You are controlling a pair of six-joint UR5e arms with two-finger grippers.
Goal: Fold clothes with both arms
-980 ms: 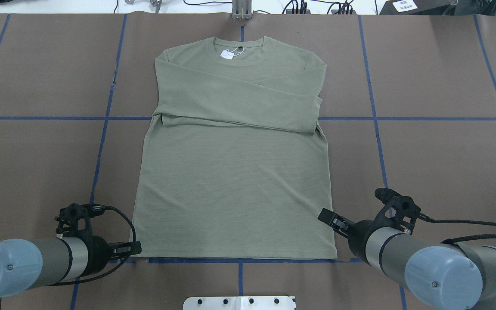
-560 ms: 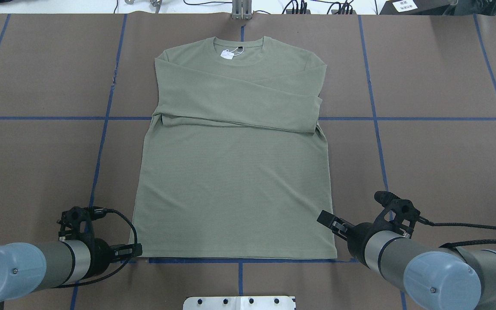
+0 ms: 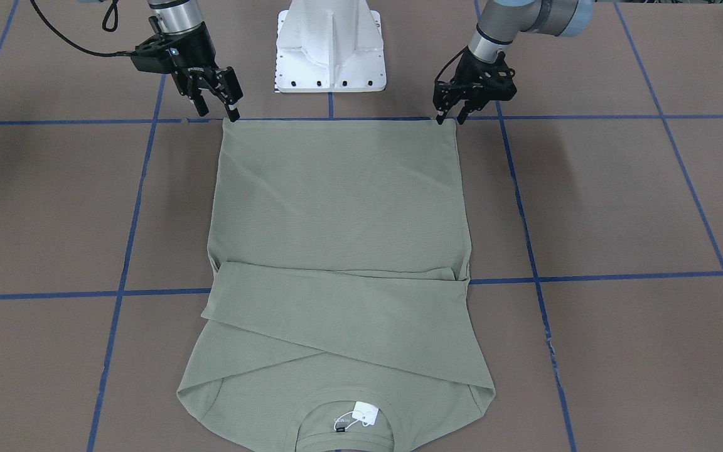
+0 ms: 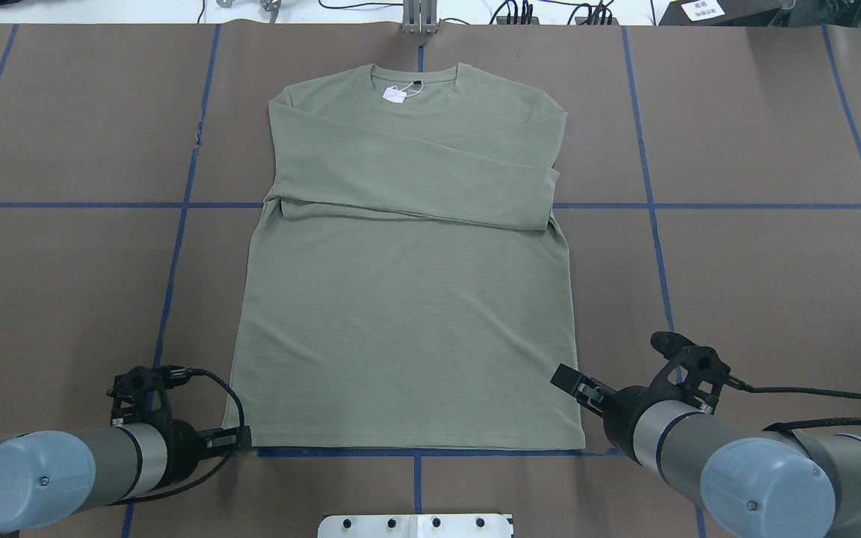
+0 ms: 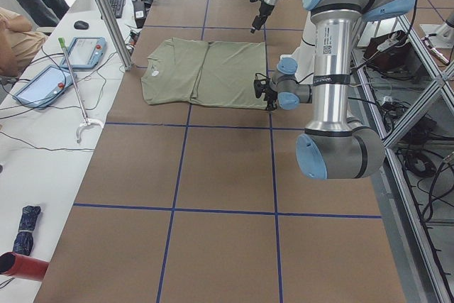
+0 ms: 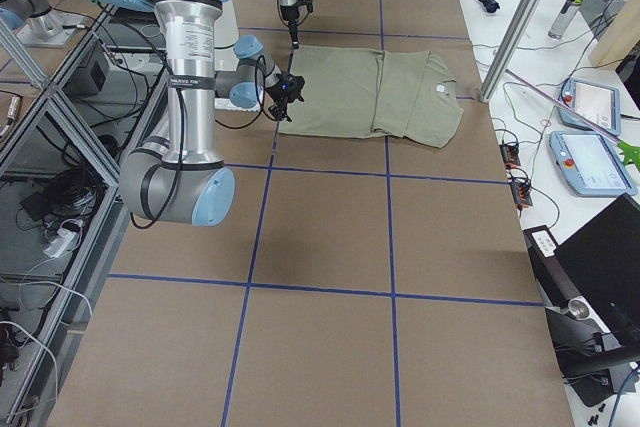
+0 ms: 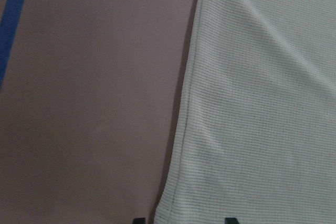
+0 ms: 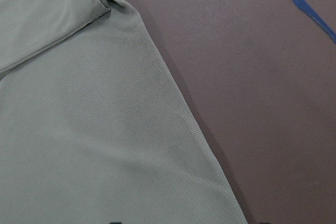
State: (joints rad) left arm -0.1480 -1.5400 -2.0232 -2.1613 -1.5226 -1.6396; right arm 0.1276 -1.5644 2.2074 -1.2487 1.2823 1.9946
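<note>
Left tool about half open and right tool spread wide, each poised at a hem corner of the shirt. Shirt lies flat mid-counter, sleeves crossed over the chest, collar away from the robot. Front view shows the parted fingers plainly, overhead only side-on with the gap unreadable; wrist views crop all but dark fingertips, and the white tag print is illegible.

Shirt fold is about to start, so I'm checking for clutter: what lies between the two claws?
Only the bottom hem of the shirt, flat along the blue tape line from left claw to right claw, in the front-facing view.
</note>
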